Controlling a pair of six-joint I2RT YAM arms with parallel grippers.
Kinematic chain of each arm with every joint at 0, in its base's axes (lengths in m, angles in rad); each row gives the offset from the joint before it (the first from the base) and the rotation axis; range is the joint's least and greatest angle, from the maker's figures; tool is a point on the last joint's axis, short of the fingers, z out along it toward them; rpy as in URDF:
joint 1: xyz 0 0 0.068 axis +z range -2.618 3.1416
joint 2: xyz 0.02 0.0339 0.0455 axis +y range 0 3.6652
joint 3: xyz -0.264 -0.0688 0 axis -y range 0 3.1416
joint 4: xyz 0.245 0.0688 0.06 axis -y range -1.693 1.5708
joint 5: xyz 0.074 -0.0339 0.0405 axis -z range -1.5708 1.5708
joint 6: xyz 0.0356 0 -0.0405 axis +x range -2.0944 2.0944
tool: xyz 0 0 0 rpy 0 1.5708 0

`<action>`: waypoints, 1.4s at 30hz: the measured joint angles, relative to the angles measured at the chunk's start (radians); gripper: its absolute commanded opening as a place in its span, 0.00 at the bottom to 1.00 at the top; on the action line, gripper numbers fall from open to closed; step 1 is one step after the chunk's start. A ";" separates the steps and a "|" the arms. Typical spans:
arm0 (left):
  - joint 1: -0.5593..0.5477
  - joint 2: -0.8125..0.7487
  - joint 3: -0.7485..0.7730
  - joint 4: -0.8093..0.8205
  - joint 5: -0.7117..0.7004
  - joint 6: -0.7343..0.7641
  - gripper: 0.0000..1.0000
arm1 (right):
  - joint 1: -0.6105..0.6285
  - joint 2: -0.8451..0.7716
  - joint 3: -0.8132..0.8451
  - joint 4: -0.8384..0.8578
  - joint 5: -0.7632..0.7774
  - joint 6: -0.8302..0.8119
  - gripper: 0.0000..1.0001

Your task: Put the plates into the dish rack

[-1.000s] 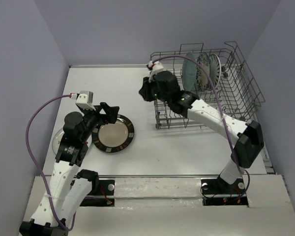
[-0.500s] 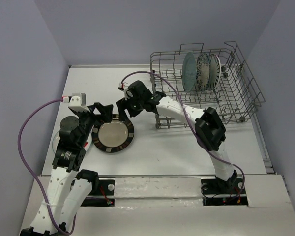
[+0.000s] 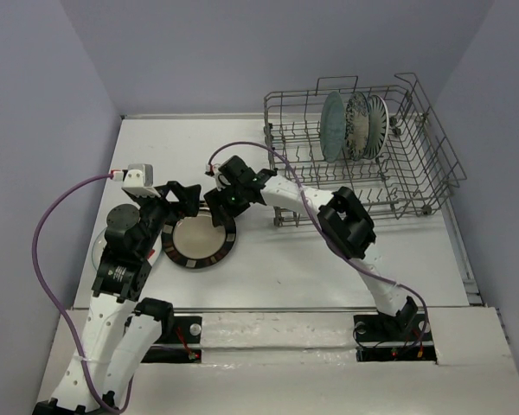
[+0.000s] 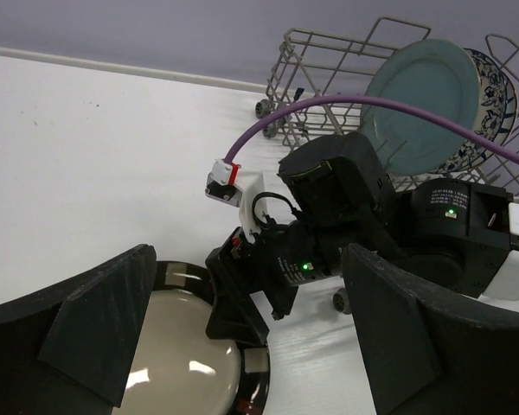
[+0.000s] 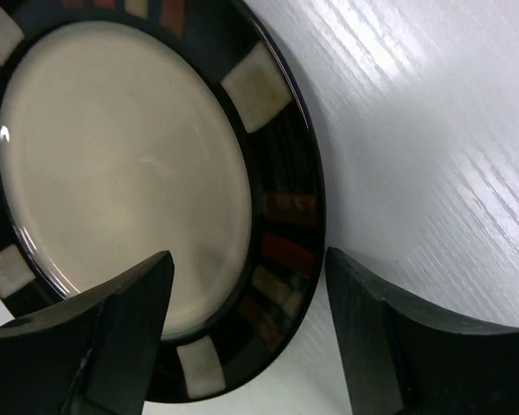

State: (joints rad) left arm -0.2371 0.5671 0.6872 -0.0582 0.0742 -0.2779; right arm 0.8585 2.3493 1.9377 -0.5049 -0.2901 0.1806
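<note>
Item: round cream plate with dark, block-patterned rim (image 5: 121, 173), flat on the white table (image 5: 432, 130). Its rim lies directly under my right gripper (image 5: 246, 264), between the spread fingers. My left gripper (image 3: 183, 197), likewise spread, hovers beside the plate's far edge. I judge the right nearer.

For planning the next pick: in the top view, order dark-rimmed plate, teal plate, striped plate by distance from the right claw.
1. Dark-rimmed plate, on table beneath right claw.
2. Teal plate, leftmost in rack.
3. Striped plate, rightmost in rack.
</note>
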 measured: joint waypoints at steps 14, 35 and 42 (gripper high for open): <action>-0.004 0.000 0.000 0.000 0.001 0.000 0.99 | -0.061 -0.081 -0.192 0.149 -0.139 0.142 0.07; 0.019 0.064 0.000 0.064 0.165 -0.048 0.99 | -0.118 -0.455 -0.404 0.201 -0.076 0.200 0.07; 0.062 0.098 -0.008 0.084 0.235 -0.069 0.99 | -0.197 -0.480 -0.416 0.310 -0.122 0.320 0.07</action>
State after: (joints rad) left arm -0.1753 0.6647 0.6796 0.0257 0.3088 -0.3470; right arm 0.6617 1.8698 1.5219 -0.1951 -0.4118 0.5011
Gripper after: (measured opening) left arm 0.990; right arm 0.129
